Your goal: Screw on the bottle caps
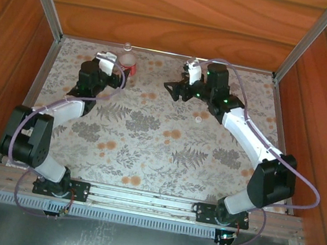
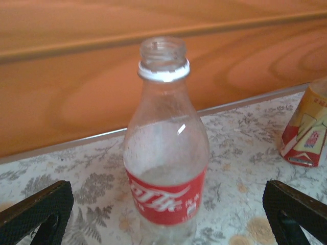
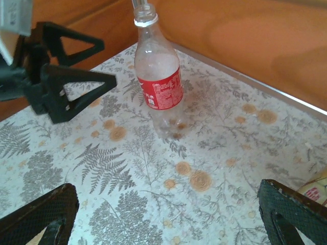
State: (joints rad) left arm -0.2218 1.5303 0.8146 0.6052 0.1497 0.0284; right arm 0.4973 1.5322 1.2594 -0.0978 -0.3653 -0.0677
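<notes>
Far left corner of the fern-and-flower patterned tabletop (image 1: 146, 151): a small clear plastic bottle with a red-and-white label (image 2: 166, 168) stands upright close to the wooden back wall (image 2: 76, 92). Neck is open, no cap on it, with a white ring just under the threads. The left gripper (image 3: 110, 62) faces this bottle with its black triangular fingers (image 2: 41, 209) spread wide. The bottle stands in the gap between them in the left wrist view, and neither finger touches it. From the right wrist view that gripper sits just beside the bottle, on its left, apart from it. The right gripper (image 3: 167, 188) hangs over the middle-far part of the table, tilted toward the same bottle but well apart from it. Its fingers (image 3: 288, 209) are also spread wide, with only patterned cloth between them. One tiny round whitish cap (image 1: 198, 119) lies on the cloth near the right arm's forearm, well apart from the labelled bottle. A yellow-and-red labelled thing (image 2: 304, 133), tilted and cut off by the picture's edge, sits just beside the right gripper. I cannot tell what it is.
</notes>
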